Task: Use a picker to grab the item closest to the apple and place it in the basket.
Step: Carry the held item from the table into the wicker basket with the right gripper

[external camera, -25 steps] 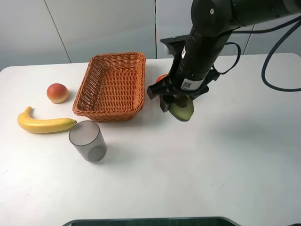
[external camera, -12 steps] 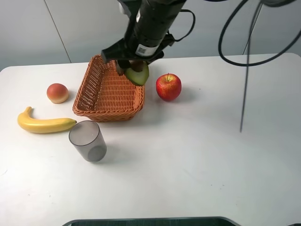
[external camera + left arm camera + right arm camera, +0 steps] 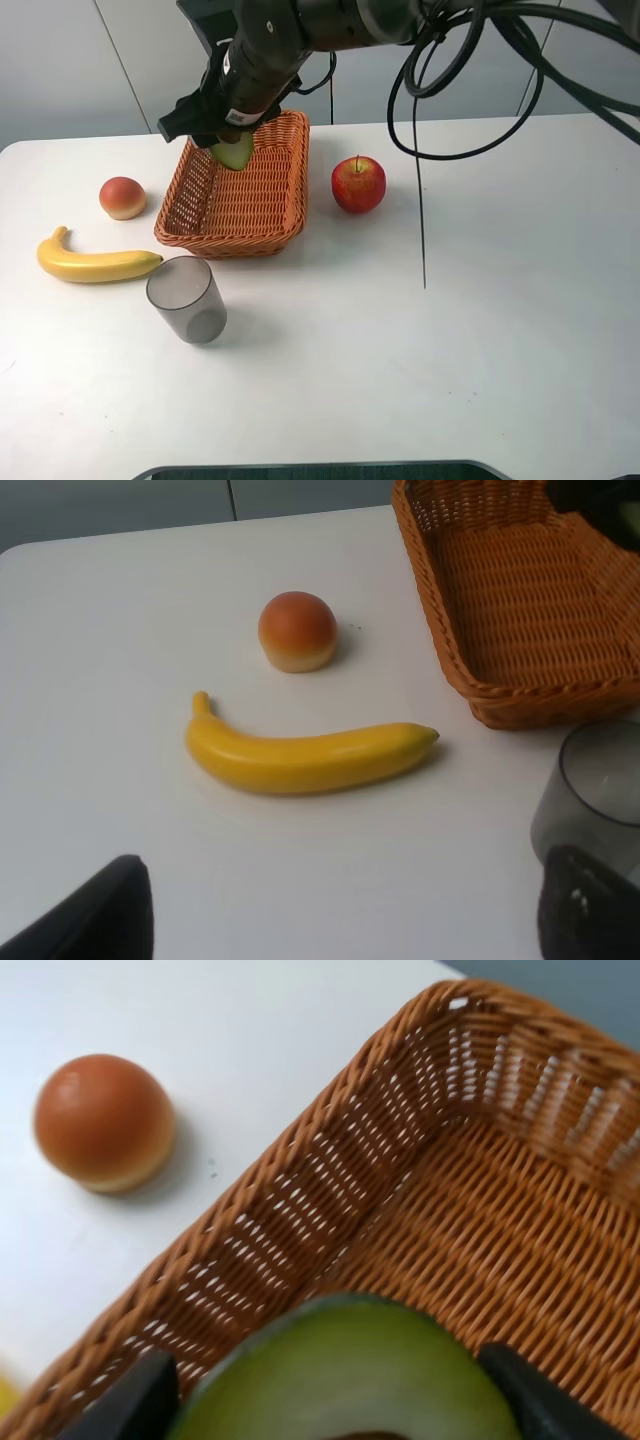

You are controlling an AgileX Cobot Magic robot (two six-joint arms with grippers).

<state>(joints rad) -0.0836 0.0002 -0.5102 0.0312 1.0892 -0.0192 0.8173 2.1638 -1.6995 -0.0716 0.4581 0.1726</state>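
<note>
Avocado half [image 3: 235, 152] sits clamped in the right jaws, over the far left corner of the basket [image 3: 285, 215]; whether it touches the weave I cannot tell. The basket stands near the far edge of the surface [image 3: 450, 350], and the apple [image 3: 358, 184] rests just beside it on the side toward the right edge. Near the left edge lie a peach [image 3: 122, 197] and a banana [image 3: 95, 262], with a grey cup [image 3: 187, 299] beside the banana's tip. The left jaws stand wide apart, holding nothing.

No legible text, labels, brands or numbers visible
</note>
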